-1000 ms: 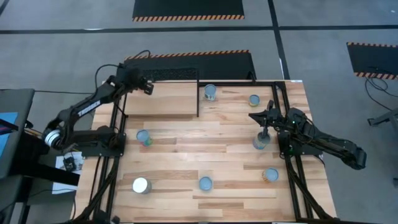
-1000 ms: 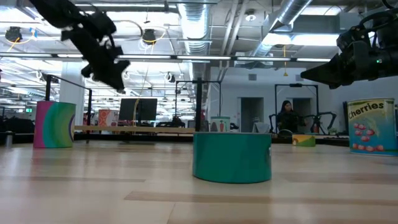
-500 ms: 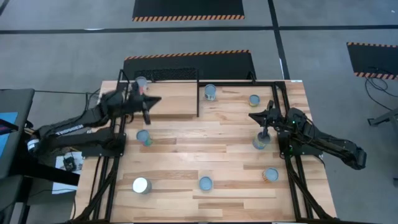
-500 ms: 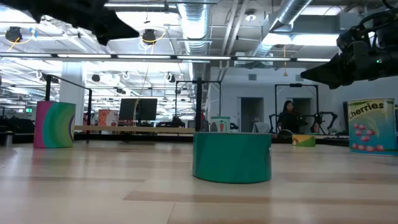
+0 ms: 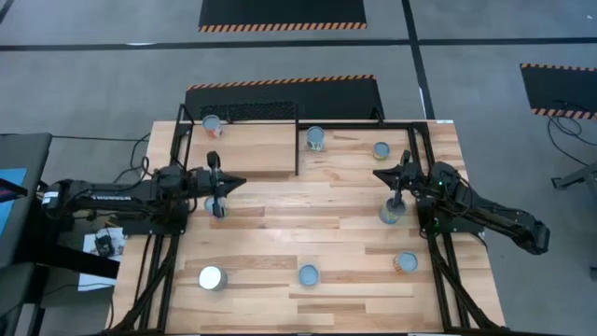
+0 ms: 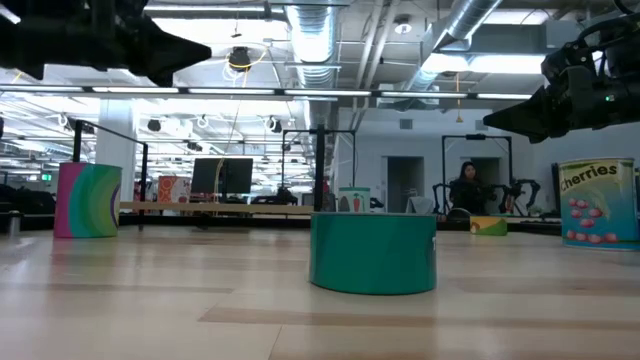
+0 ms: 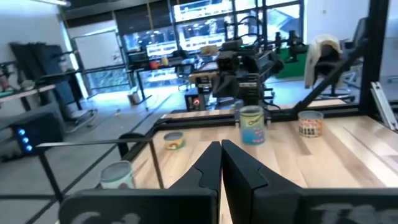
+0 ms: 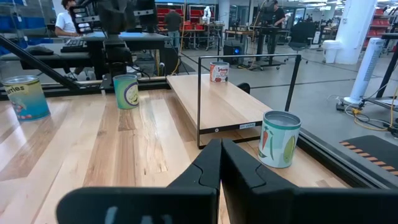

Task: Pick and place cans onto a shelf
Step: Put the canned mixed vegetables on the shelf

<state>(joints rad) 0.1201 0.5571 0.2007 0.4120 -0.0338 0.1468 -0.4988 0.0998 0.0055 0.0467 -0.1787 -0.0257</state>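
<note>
Tabletop (image 5: 317, 224) | can (image 6: 598, 203) reads "cherries" | left jaws (image 7: 221, 163) closed, empty | right jaws (image 8: 221, 163) closed

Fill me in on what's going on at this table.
Two dark robot arms are moving small cylindrical tins onto the raised light-wood shelf with the thin black frame. One tin with a silvery top already stands at the shelf's far left corner. The left claw is shut and empty, sitting over the plank table right beside a pale-blue-topped tin. The right claw is also shut, directly above another tin near the table's right side. Five more tins are scattered across the tabletop.
</note>
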